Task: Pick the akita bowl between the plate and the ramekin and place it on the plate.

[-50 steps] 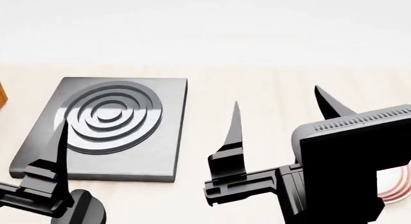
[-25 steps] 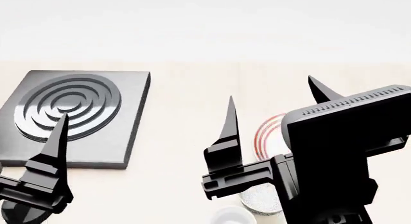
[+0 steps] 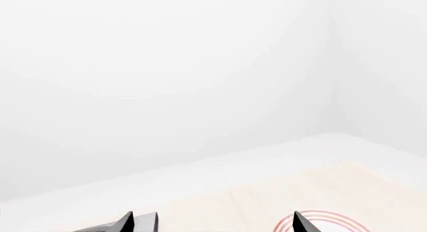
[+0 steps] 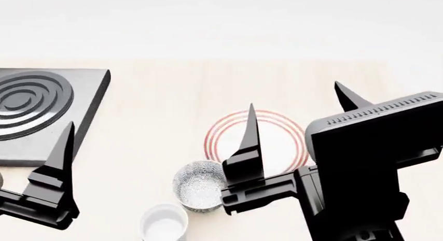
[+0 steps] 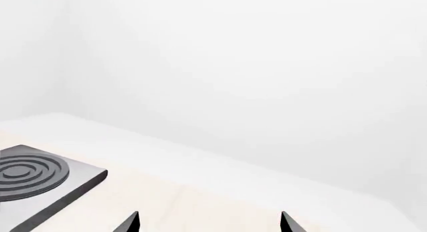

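The akita bowl (image 4: 196, 185), speckled grey and white, sits on the pale counter between the red-ringed plate (image 4: 277, 142) behind it and the plain white ramekin (image 4: 164, 223) in front. My right gripper (image 4: 298, 102) hangs open above the plate. Its left finger (image 4: 248, 147) hides part of the plate and the bowl's right rim. In the right wrist view this gripper (image 5: 209, 222) has nothing between its tips. My left gripper (image 3: 212, 222) is open and empty too, with the plate's rings (image 3: 333, 221) by one tip. Only one left finger (image 4: 61, 153) shows in the head view.
A dark grey slab (image 4: 38, 109) with raised concentric rings lies at the counter's left; it shows as the slab (image 5: 33, 174) in the right wrist view and as the slab's corner (image 3: 143, 223) in the left one. A white wall (image 4: 221, 23) backs the counter.
The head view has swung to the right: the slab slid towards the left edge, and the plate, bowl and ramekin came further into view. Both grippers stay open.
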Robot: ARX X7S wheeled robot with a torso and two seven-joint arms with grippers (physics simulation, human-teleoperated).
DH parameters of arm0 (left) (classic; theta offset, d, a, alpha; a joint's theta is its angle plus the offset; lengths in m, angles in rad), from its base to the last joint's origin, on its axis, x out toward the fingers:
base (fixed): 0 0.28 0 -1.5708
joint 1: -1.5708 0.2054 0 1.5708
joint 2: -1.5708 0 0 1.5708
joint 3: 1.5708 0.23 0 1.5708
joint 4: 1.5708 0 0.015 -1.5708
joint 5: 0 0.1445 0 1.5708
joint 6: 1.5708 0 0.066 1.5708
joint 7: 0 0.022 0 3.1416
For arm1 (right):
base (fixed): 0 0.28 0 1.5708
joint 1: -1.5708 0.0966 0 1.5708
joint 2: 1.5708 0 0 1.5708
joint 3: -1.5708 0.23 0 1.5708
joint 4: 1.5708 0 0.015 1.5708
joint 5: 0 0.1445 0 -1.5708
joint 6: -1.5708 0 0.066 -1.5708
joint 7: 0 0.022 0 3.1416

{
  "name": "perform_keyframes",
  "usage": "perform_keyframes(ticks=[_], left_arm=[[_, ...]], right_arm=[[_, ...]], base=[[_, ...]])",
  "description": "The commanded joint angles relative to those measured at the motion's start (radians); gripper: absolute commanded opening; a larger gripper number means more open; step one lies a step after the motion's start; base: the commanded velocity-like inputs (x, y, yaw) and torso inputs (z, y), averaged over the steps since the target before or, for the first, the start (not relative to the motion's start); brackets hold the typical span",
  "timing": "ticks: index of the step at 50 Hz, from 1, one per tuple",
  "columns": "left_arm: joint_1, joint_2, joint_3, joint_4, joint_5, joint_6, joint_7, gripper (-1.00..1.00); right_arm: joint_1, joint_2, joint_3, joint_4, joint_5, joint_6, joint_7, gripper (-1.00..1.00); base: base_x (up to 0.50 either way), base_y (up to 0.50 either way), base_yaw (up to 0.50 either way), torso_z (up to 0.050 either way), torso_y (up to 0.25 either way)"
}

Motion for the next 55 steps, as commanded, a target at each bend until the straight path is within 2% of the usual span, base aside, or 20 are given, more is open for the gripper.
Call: perform_keyframes(ticks=[1, 8, 18, 31, 33, 34, 35, 37, 39, 40, 49, 55], left_arm=[[0.005, -0.018, 0.008, -0.011, -0.010, 0.019, -0.018, 1.00], [0.005, -0.024, 0.009, -0.011, -0.025, 0.025, -0.030, 1.00], [0.001, -0.033, 0.013, -0.015, -0.042, 0.031, -0.046, 1.00], [0.003, -0.045, 0.012, -0.020, -0.063, 0.044, -0.066, 1.00], [0.004, -0.048, 0.016, -0.023, -0.062, 0.047, -0.068, 1.00], [-0.077, -0.108, 0.051, -0.080, 0.015, 0.063, -0.059, 1.00], [-0.077, -0.110, 0.055, -0.085, 0.019, 0.068, -0.057, 1.00], [-0.075, -0.117, 0.053, -0.092, 0.024, 0.076, -0.053, 1.00], [-0.073, -0.120, 0.055, -0.099, 0.028, 0.081, -0.052, 1.00], [-0.072, -0.122, 0.058, -0.105, 0.033, 0.085, -0.051, 1.00], [-0.082, -0.142, 0.053, -0.108, 0.023, 0.074, -0.052, 1.00], [-0.079, -0.147, 0.058, -0.105, 0.023, 0.078, -0.054, 1.00]], right_arm=[[-0.018, 0.024, -0.035, -0.003, -0.016, -0.050, 0.010, 1.00], [-0.024, 0.002, 0.016, 0.012, 0.045, -0.044, 0.001, 1.00], [-0.011, -0.010, 0.053, 0.028, 0.098, -0.024, 0.022, 1.00], [0.027, 0.020, 0.002, 0.030, 0.101, -0.016, 0.042, 1.00], [0.037, 0.051, -0.065, 0.028, 0.040, -0.036, 0.045, 1.00], [0.187, 0.201, -0.215, 0.178, -0.110, -0.074, -0.105, 1.00], [0.337, 0.059, -0.365, 0.328, -0.260, -0.060, -0.255, 1.00], [0.400, 0.100, -0.665, 0.338, -0.560, -0.071, -0.555, 1.00], [0.406, 0.125, -0.756, 0.345, -0.860, -0.117, -0.855, 1.00], [0.420, 0.132, -0.784, 0.352, -0.886, -0.127, -0.946, 1.00], [0.493, 0.172, -0.949, 0.476, -0.939, -0.287, -0.973, 1.00], [0.540, 0.175, -1.041, 0.510, -0.949, -0.327, -1.031, 1.00]], base=[[0.00, 0.00, 0.00, 0.000, 0.000], [0.03, -0.02, 0.00, 0.000, 0.000], [0.45, -0.30, 0.00, 0.000, 0.000], [0.50, -0.22, 0.00, 0.000, 0.000], [0.45, 0.02, 0.00, 0.000, 0.000], [0.00, 0.00, 0.00, 0.000, 0.000], [0.00, 0.00, 0.00, 0.000, 0.000], [0.00, 0.00, 0.00, 0.000, 0.000], [0.00, 0.00, 0.00, 0.000, 0.000], [0.00, 0.00, 0.00, 0.000, 0.000], [0.00, 0.00, 0.00, 0.000, 0.000], [0.00, 0.00, 0.00, 0.000, 0.000]])
